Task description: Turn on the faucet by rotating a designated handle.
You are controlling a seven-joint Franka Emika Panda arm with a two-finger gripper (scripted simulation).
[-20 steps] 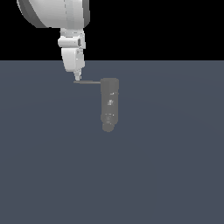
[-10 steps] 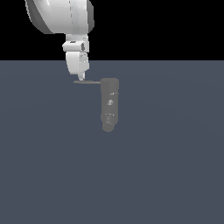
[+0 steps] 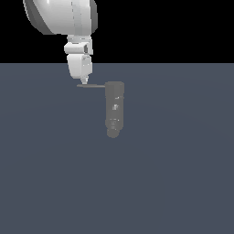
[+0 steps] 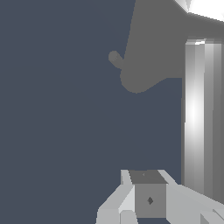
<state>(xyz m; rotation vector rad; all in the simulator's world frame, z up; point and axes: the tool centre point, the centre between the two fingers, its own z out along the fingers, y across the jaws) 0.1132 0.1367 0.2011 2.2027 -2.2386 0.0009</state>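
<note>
The faucet (image 3: 114,109) is a dull grey stubby cylinder lying on the dark floor, its rounded end toward the camera. The handle (image 3: 93,85), a thin dark rod, sticks out from its far end toward the exterior view's left. My gripper (image 3: 82,82) hangs from the white arm with its narrow tip down at the rod's outer end, touching or just above it. Its fingers look pressed together with nothing between them. In the wrist view the gripper (image 4: 149,192) sits beside a bright grey column (image 4: 199,113), and the faucet's (image 4: 162,48) grey body lies beyond.
A flat dark blue-grey floor (image 3: 173,183) spreads around the faucet. The bulky white arm link (image 3: 61,16) hangs over the upper part of the exterior view's left.
The gripper has drifted a little toward the exterior view's right and slightly lower, staying at the rod's outer end. The handle and faucet have not visibly turned.
</note>
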